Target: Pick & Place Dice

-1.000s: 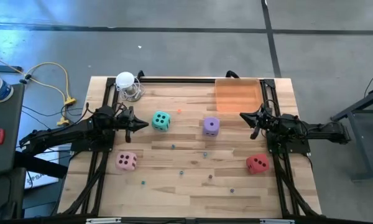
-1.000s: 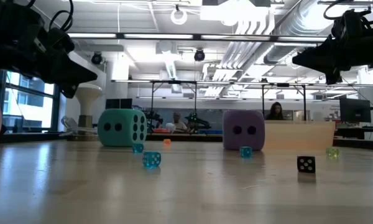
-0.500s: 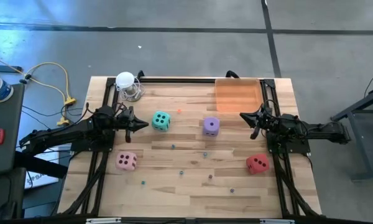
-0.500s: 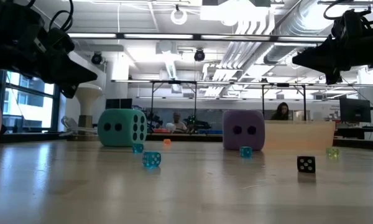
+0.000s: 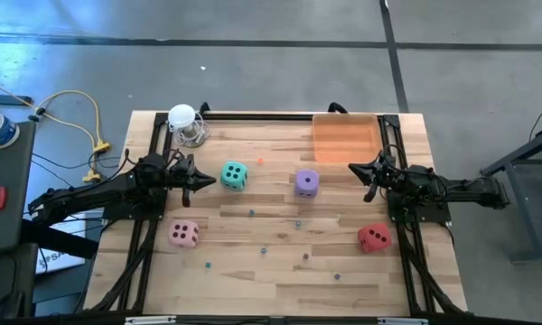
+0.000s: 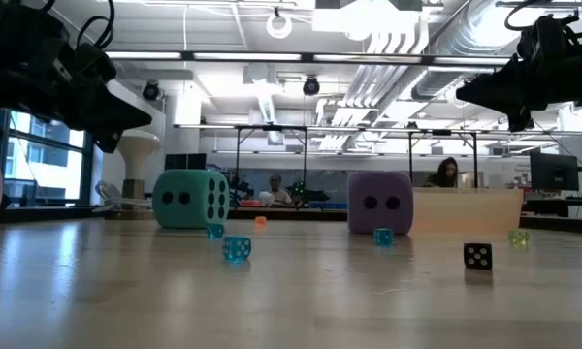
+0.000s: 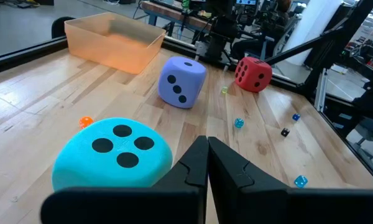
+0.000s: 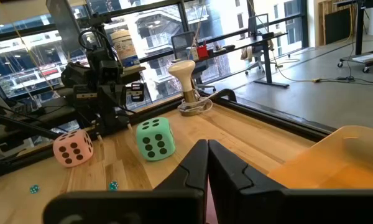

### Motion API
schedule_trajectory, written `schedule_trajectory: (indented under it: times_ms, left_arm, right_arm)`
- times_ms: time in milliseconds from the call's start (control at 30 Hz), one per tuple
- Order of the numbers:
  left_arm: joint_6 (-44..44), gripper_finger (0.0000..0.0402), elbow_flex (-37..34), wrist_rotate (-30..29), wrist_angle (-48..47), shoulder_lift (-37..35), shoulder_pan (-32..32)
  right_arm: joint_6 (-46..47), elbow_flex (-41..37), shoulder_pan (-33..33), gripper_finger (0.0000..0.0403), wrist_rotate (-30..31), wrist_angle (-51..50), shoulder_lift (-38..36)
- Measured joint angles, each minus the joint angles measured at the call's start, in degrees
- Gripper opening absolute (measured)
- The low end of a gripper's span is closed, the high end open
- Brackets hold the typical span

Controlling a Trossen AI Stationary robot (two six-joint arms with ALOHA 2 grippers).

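Dice sit spread out on the wooden table when you look down from above: the teal die near the left gripper, the purple die in the middle, the pink die and the red die closer to the front. The right gripper waits by the orange bin. From table height, teal and purple stand side by side (tiny dice lie around). Both wrist views show fingers pressed together, holding nothing.

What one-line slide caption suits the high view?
Four dice, teal, purple, pink and red, sit apart on the table.
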Motion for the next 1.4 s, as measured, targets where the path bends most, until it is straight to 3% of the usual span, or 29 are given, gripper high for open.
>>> schedule_trajectory:
  times_ms: [533,700,867,1000,1200,1400]
  left_arm:
    - [0.0,0.0002,0.0,0.0,0.0,0.0,0.0]
    - [0.0,0.0002,0.0,0.0,0.0,0.0,0.0]
    - [0.0,0.0002,0.0,0.0,0.0,0.0,0.0]
    - [0.0,0.0002,0.0,0.0,0.2,0.0,0.0]
    - [0.0,0.0002,0.0,0.0,0.2,0.0,0.0]
    - [0.0,0.0002,0.0,0.0,0.3,0.0,0.0]
  right_arm:
    - [0.0,0.0,0.0,0.0002,0.0,0.2,0.0]
    - [0.1,0.0,0.0,0.0002,-0.3,5.4,0.0]
    - [1.2,0.8,0.0,0.0002,-4.8,16.7,0.0]
    - [-0.7,5.8,0.9,0.0002,-9.3,17.2,0.6]
    - [-5.6,17.1,4.4,0.0002,-8.4,10.3,9.7]
    - [-7.9,28.1,9.0,0.0002,-0.8,-3.4,26.1]
